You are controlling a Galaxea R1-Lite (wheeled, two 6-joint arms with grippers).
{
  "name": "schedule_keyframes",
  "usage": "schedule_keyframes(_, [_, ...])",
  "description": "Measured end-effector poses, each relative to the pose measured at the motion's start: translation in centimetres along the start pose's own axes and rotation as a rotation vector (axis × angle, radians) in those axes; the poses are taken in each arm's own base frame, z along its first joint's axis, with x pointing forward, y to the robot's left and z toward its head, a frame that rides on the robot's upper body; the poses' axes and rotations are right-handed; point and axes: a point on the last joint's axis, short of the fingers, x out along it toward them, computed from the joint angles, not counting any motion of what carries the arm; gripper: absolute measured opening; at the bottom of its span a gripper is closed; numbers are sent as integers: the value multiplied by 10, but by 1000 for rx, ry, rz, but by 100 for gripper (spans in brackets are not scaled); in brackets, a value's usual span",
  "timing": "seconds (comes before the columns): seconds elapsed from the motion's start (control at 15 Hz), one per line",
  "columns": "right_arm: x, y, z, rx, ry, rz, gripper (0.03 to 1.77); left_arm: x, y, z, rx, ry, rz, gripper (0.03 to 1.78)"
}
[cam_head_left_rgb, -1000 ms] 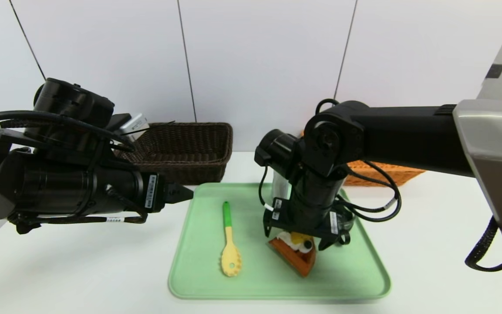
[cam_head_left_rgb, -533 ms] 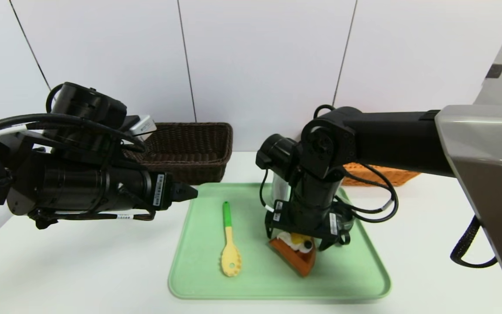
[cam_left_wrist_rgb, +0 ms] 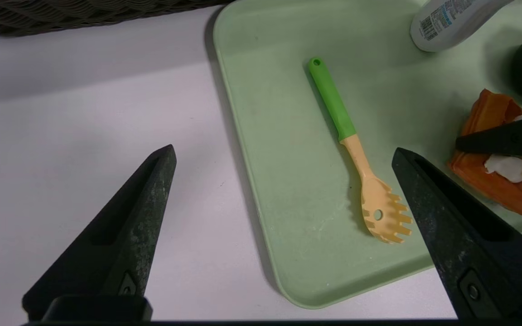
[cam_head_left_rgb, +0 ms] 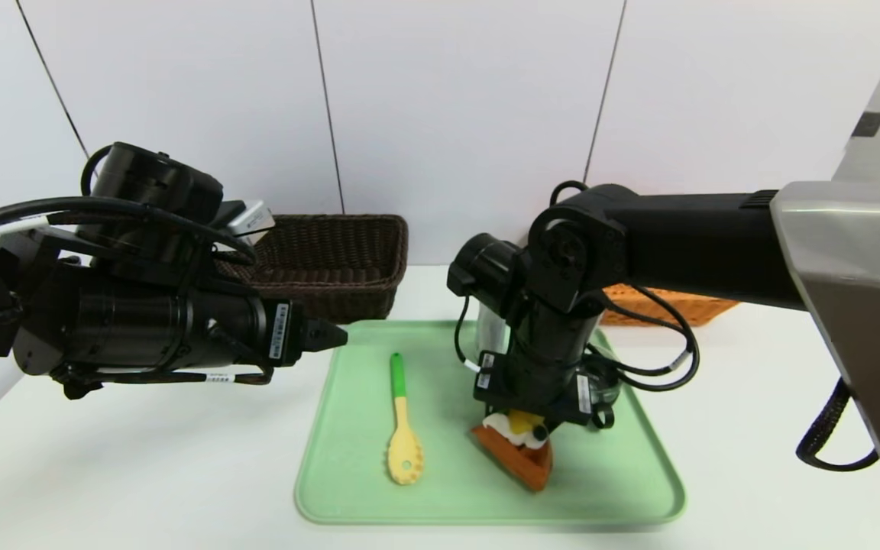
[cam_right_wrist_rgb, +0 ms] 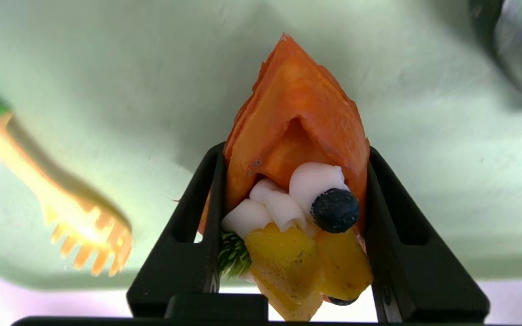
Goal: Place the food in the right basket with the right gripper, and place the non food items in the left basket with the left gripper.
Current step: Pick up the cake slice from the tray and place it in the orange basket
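Note:
The food, a cake wedge [cam_head_left_rgb: 518, 457] with orange sides, white cream, yellow fruit and a dark berry, lies on the green tray [cam_head_left_rgb: 623, 489]. My right gripper [cam_head_left_rgb: 520, 429] points down over it, and both fingers press the cake's [cam_right_wrist_rgb: 288, 113] sides: right gripper [cam_right_wrist_rgb: 293, 151] is shut on it. The yellow spoon [cam_head_left_rgb: 403, 431] with a green handle lies left of it. The white bottle [cam_head_left_rgb: 490, 332] and the glass cup [cam_head_left_rgb: 605, 386] are partly hidden behind the right arm. My left gripper [cam_head_left_rgb: 327, 336] hovers open at the tray's left edge, left gripper [cam_left_wrist_rgb: 283, 153] empty.
The dark brown left basket [cam_head_left_rgb: 325, 260] stands behind the tray on the left. The orange-tan right basket [cam_head_left_rgb: 677, 305] is at the back right, mostly hidden by the right arm. White table surrounds the tray.
The right gripper's fingers have closed in from wide open onto the cake's sides. The left arm has shifted slightly right toward the tray.

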Motion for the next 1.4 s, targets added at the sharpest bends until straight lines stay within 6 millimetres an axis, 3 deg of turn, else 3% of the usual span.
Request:
schedule_keyframes(0.33, [-26,-2,-16,-30,11,37,84,-3,0,0,-1,-6,-1,169])
schedule_keyframes(0.67, [-65,-20,-19,-31,8,116,84,-8,0,-1,0,-9,-3,169])
schedule_keyframes(1.07, [-115,-72,21,56,-196,232,84,-7,2,-6,1,6,2,169])
schedule_keyframes(1.4, [-134,-104,64,204,-447,305,84,-6,3,-9,1,15,5,169])
